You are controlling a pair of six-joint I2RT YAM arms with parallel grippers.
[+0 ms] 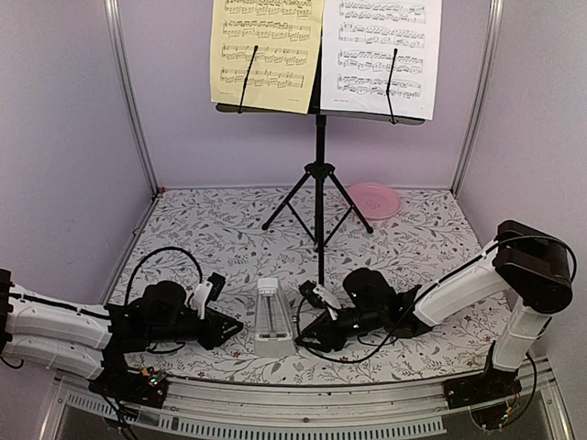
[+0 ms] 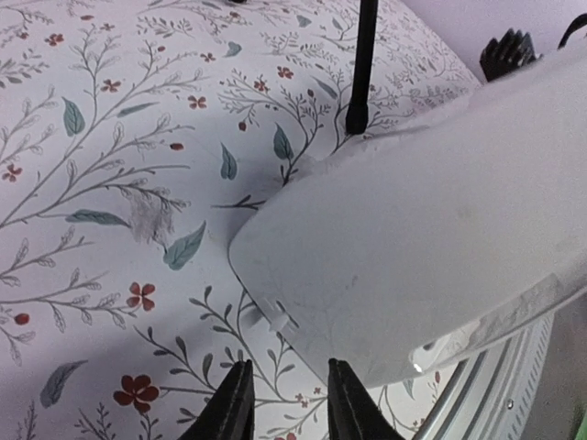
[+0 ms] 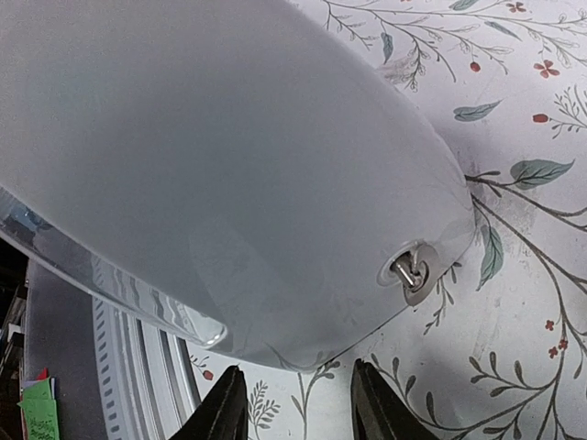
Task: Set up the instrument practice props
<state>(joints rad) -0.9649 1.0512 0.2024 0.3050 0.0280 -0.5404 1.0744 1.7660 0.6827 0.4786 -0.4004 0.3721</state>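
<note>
The black music stand (image 1: pixel 320 137) stands upright on its tripod legs at the rear middle of the floral tabletop (image 1: pixel 211 229). On its desk rest two sheet-music pages side by side, the yellowish page (image 1: pixel 266 50) on the left and the white page (image 1: pixel 381 50) on the right, each under a thin black retaining arm. The pale-grey pyramid metronome (image 1: pixel 274 321) stands upright near the front edge, a small metal winding key on one side.

Low and facing inward, left fingers (image 2: pixel 229 408) and right fingers (image 3: pixel 381 408) stand parted.
</note>
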